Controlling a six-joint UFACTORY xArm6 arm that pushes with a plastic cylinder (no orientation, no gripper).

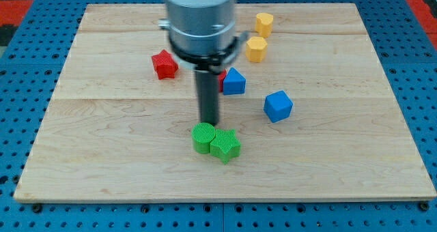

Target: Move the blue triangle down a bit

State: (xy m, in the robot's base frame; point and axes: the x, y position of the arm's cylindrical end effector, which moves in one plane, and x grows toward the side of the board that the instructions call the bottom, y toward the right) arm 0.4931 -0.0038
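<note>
Camera view: my tip (209,121) left-below blue triangle (233,81), apart.

The wooden board (328,170) sat on a blue pegboard (416,68). On it were a red star (164,64), two yellow blocks (264,22) (256,49), a blue triangle (234,81), a blue cube (278,106), plus two green blocks (203,137) (225,145) touching each other.

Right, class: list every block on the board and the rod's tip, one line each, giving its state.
blue triangle: flat, right of rod.
blue cube: lying alone.
red star: lying alone.
upper yellow block: touching the lower.
lower yellow block: flat.
green cylinder: touching green star.
green star: touching cylinder.
my tip: just above green cylinder.
</note>
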